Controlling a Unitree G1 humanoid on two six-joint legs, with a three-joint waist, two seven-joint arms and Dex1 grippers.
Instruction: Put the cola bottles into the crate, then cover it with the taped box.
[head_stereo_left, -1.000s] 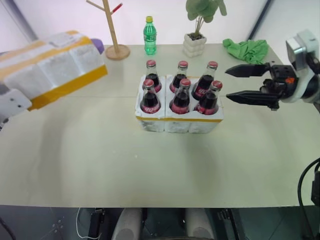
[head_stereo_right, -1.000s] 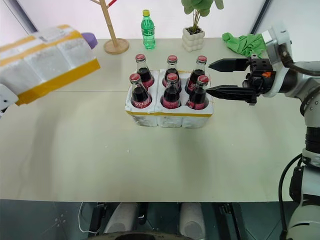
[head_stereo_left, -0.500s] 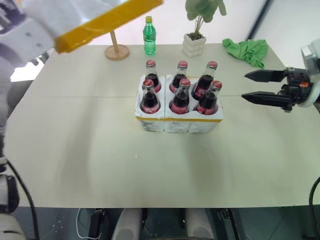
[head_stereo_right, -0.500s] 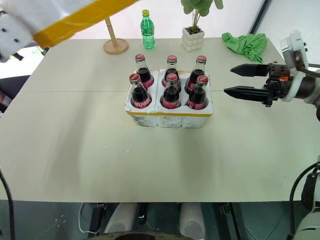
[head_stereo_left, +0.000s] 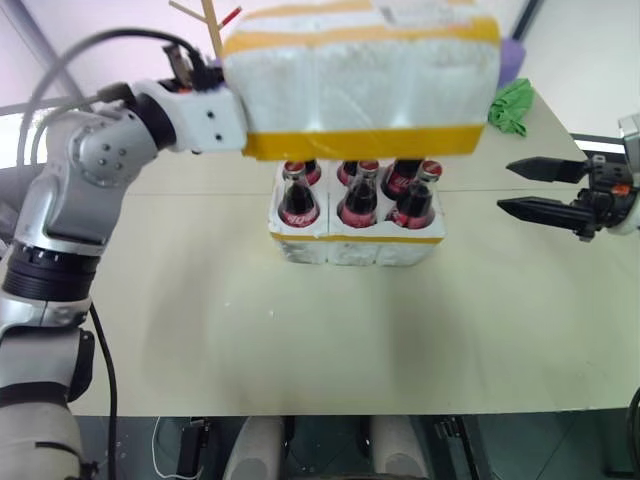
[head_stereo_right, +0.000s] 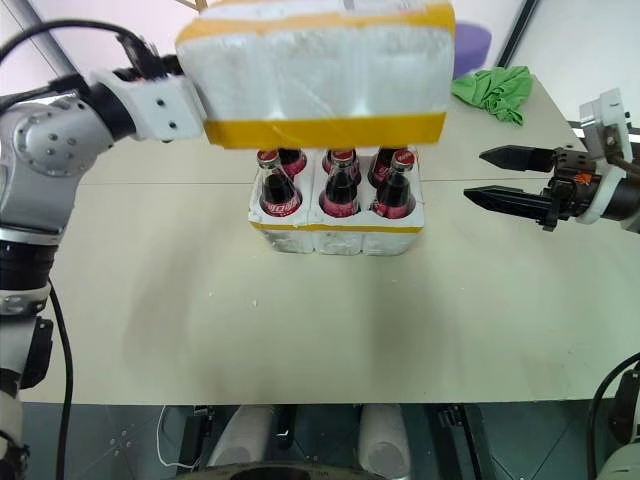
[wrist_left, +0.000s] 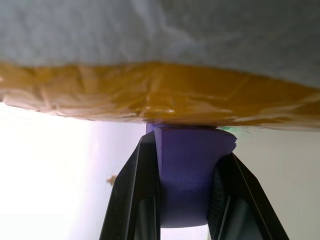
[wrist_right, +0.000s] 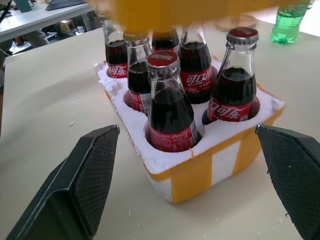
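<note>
Your left gripper (wrist_left: 184, 200) clenched a purple handle (wrist_left: 186, 175) on the box (head_stereo_left: 360, 85), held above the bottles (head_stereo_left: 358, 195) in the crate (head_stereo_left: 357, 243) mid-table, while your right gripper (head_stereo_left: 527, 187) stood open near the table's right edge.

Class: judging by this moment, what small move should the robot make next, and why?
Probably lower the taped box straight down: all six cola bottles already stand in the crate, and the left gripper holds the box by a purple handle above them.
</note>
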